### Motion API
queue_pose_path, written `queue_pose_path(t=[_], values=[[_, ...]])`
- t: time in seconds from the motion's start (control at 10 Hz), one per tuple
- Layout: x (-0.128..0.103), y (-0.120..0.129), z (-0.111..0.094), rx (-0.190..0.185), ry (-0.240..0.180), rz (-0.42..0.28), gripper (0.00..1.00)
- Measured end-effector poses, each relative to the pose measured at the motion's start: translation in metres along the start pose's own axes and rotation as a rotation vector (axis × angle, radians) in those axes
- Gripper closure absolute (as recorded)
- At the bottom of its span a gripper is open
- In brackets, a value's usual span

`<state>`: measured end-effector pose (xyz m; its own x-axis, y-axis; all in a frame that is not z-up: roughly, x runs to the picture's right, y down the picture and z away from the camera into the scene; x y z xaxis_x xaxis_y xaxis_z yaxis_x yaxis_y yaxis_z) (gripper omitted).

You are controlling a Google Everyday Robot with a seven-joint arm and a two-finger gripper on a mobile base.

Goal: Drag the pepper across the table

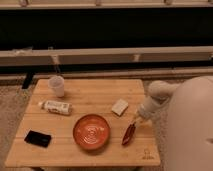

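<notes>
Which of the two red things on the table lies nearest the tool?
The slender dark-red pepper, its tip in the tool near the right edge of the table; the round plate lies farther left.

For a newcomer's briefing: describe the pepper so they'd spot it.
On the wooden table, look right of the round orange plate. The pepper lies there, its tip in the gripper: slender, dark red, tapered, unlike the broad plate.

The table (95, 97) bears a cup (57, 85), lying bottle (56, 106), black slab (38, 138), plate (92, 132), pale block (120, 107) and pepper (129, 134) (tool (136, 120) at its tip).
</notes>
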<state>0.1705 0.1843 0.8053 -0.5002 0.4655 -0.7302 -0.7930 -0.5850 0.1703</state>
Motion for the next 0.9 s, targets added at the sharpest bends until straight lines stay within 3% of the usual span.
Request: queue_pose_path(t=[0.9], values=[[-0.006, -0.009, -0.013, -0.017, 0.016, -0.028, 0.91]])
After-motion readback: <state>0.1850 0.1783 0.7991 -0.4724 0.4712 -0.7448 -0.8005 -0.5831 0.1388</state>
